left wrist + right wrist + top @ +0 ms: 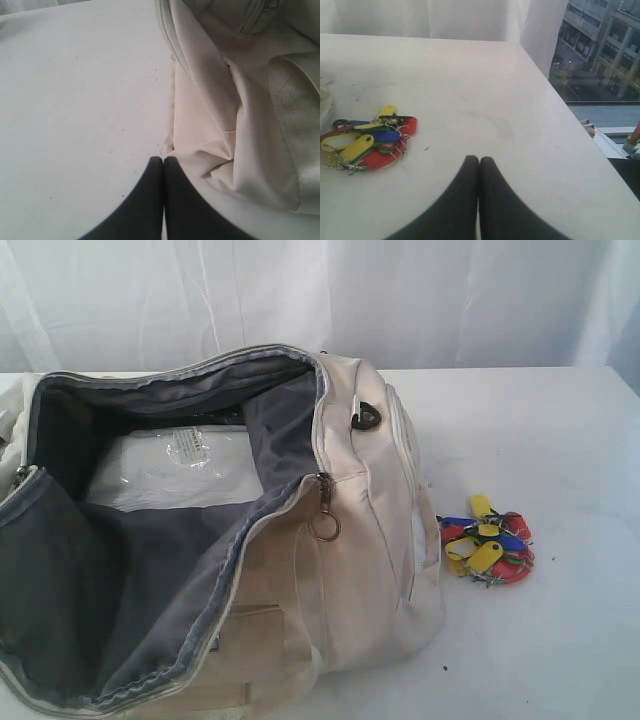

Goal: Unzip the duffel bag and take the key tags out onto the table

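My exterior camera, close above, shares the key tags (487,545), at 3 o'clock of the duffel bag (370,570), with my right wrist camera.

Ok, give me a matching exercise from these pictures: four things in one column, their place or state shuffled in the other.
Things:
1. duffel bag
2. key tags
3. clear plastic packet
4. right gripper

Place or state:
A. shut, holding nothing
B. unzipped, gaping open
C. inside the bag
D. on the table, beside the bag

Pairs: 1-B, 2-D, 3-C, 4-A
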Controlling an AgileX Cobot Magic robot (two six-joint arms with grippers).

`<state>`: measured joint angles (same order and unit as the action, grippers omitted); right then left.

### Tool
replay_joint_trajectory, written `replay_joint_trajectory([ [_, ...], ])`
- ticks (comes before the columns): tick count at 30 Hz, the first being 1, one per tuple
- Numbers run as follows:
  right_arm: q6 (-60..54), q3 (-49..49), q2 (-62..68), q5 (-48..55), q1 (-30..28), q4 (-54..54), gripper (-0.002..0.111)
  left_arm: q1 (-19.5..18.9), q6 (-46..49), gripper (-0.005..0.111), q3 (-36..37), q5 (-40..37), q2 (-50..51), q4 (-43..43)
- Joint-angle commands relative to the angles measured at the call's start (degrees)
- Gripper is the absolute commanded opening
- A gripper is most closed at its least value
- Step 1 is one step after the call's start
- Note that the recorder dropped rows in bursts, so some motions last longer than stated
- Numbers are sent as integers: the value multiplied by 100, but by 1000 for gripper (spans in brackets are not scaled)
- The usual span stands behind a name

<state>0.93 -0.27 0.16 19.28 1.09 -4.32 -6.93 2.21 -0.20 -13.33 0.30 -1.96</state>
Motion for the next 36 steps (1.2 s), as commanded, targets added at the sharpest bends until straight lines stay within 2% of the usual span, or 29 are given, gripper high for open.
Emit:
replay_joint_trajectory([
  [1,-44,27,-16,1,64,1,0,-7,3,0,20,-3,-30,-5],
  [36,26,27,-16,1,66,1,0,-7,20,0,20,-3,-30,-5],
])
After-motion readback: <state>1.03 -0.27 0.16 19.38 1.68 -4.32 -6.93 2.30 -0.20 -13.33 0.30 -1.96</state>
